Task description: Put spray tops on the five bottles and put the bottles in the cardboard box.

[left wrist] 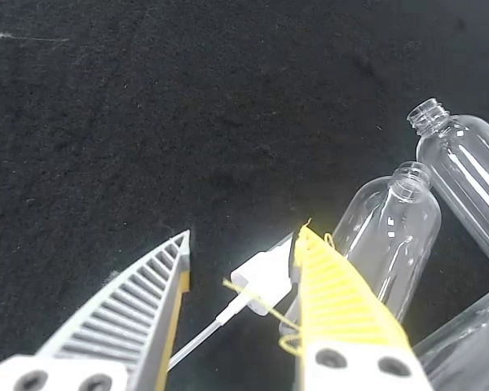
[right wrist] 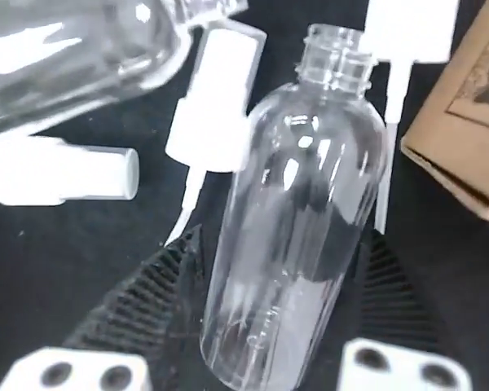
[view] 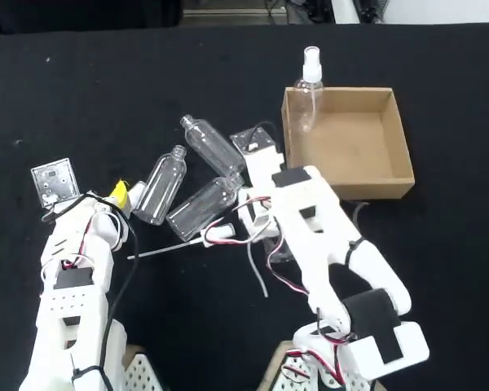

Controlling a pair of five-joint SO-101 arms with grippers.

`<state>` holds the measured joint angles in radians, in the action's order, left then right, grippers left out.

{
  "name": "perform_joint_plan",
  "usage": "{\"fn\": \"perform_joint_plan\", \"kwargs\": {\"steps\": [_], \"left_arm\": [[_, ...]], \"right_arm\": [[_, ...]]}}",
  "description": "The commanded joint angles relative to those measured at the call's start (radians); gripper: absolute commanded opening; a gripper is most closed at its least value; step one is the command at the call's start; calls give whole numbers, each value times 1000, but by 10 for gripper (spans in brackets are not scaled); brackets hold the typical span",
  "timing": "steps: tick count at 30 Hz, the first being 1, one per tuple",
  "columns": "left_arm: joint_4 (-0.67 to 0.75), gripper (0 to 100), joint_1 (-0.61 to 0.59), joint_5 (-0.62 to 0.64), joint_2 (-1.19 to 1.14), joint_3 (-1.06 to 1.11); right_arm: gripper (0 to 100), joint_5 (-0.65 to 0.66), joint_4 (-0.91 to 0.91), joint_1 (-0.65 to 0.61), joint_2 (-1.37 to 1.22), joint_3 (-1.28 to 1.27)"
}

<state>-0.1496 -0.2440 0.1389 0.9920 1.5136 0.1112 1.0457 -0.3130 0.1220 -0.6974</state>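
Clear plastic bottle (right wrist: 301,163) lying between black jaws of right gripper (right wrist: 285,236). Long axis runs away from wrist, open neck at far end, no top on it. Left gripper (left wrist: 244,236) spread open, white spray top (left wrist: 265,278) between jaws; left arm nearer to it. Loose bottle (left wrist: 391,236) just beside yellow jaw, may obstruct. Cardboard box (view: 395,138) near right arm, capped bottle (view: 308,90) inside.

Each bottle (right wrist: 293,204) is clear, glossy plastic; the spray tops (right wrist: 216,98) smooth white plastic; the table (view: 106,90) matt black cloth; the box (view: 387,189) dull brown cardboard.
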Motion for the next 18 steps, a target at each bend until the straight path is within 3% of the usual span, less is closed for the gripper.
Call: {"fn": "perform_joint_plan", "kwargs": {"steps": [1, 5, 10, 13, 18], "left_arm": [[17, 199, -10, 8, 12, -15], [18, 199, -8, 8, 12, -16], [18, 199, -2, 8, 12, -15], [17, 199, -2, 8, 12, -13], [15, 199, -10, 8, 12, -13]], "right_arm": [[247, 0, -17, 15, 64, -4], [231, 6, -17, 15, 64, -44], [68, 6, -14, 55, 150, -67], [9, 15, 87, 95, 277, -68], [38, 252, 365, 252, 538, -44]]}}
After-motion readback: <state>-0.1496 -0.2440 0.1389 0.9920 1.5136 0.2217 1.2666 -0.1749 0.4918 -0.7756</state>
